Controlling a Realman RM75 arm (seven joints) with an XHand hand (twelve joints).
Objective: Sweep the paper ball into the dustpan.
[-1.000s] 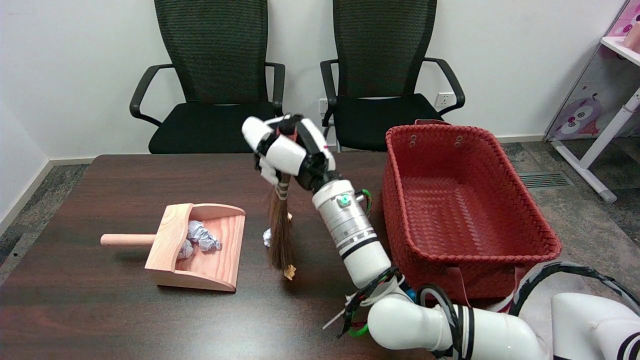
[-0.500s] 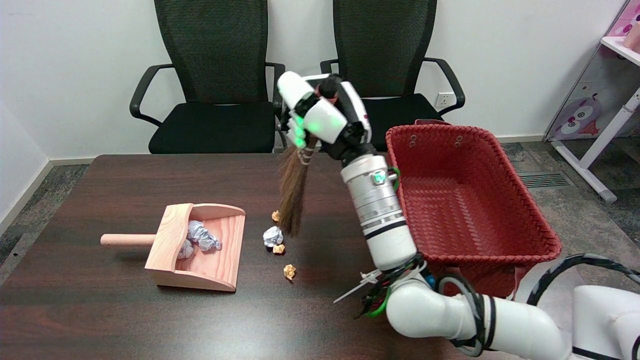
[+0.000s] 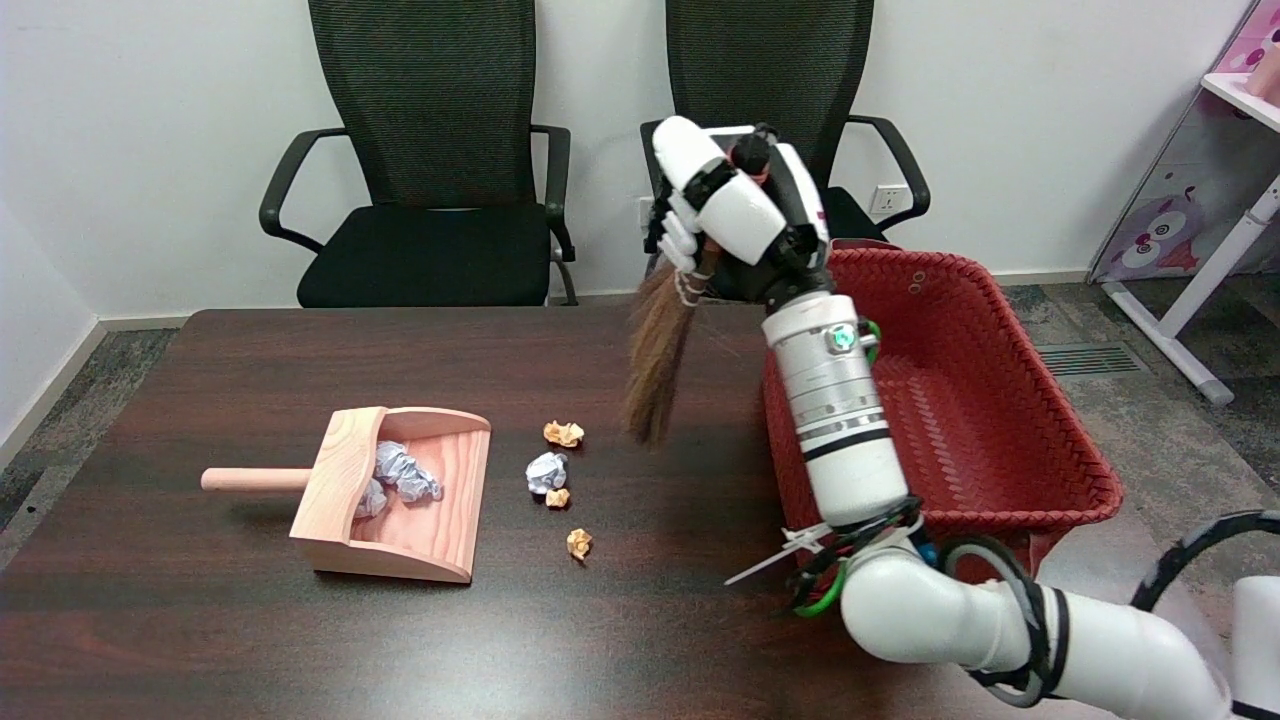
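— Paper ball (image 3: 546, 472), where does it sit right now?

— On the dark wood-grain table (image 3: 200, 620), a crumpled white-grey wad just to the right of the dustpan (image 3: 400, 495), apart from its open mouth. But start at the fingers (image 3: 683, 243): white-tipped, curled tight round the top of the broom (image 3: 655, 365), so the right hand (image 3: 735, 215) is clenched on it, glossy white shells over black.

— And the broom itself?

— Small, whisk-shaped. A dark knob pokes out above the hand, pale binding bands show just under the fingers, then stiff brown bristles fan down and to the left. The tips hang in the air above the table, well right of the paper ball, touching nothing.

— What lies around the ball?

— Three smaller tan scraps (image 3: 563, 433), rumpled: one behind the ball, one touching its near edge, one nearer the camera.

— The dustpan?

— Pale wood, wedge-shaped, with a round peg handle pointing left. Two more crumpled white-grey wads (image 3: 402, 474) lie inside against its back wall.

— Further out?

— A woven red basket (image 3: 1040, 450), rectangular, on the table's right end, behind the white ribbed forearm. Two black mesh chairs (image 3: 430, 120) stand past the far edge.
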